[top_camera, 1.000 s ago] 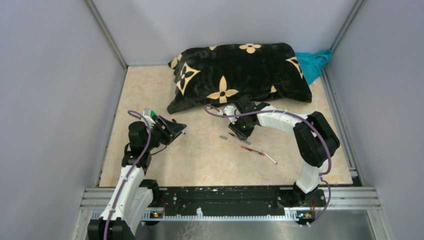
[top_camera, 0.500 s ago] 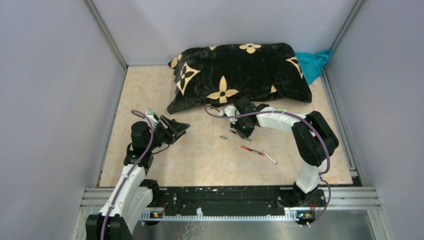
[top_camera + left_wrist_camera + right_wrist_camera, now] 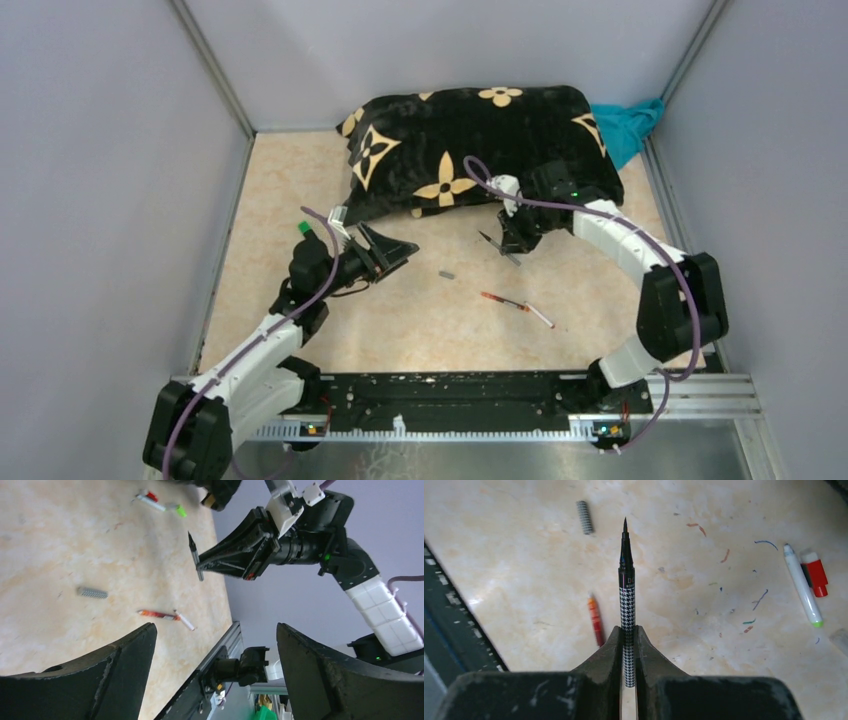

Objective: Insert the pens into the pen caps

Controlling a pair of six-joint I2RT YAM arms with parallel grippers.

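My right gripper [image 3: 627, 628] is shut on a black-and-white houndstooth pen [image 3: 626, 587] and holds it above the table, bare tip pointing away from the fingers. In the top view this gripper [image 3: 510, 240] hangs just in front of the pillow. My left gripper [image 3: 215, 630] is open and empty, its jaws wide apart, facing the held pen [image 3: 194, 555]; in the top view it [image 3: 405, 248] is left of centre. A red pen [image 3: 503, 300] and a white pen [image 3: 540, 316] lie end to end on the table. A white pen with a green end [image 3: 802, 585] lies beside a red cap [image 3: 815, 573].
A black pillow with gold flowers [image 3: 470, 140] fills the back of the table, with a teal cloth [image 3: 630, 125] behind its right end. A small houndstooth pen cap lies between the grippers. Grey walls close in both sides.
My right gripper has risen off the table and moved back and right with the houndstooth pen in it. My left arm has reached forward and right towards the middle.
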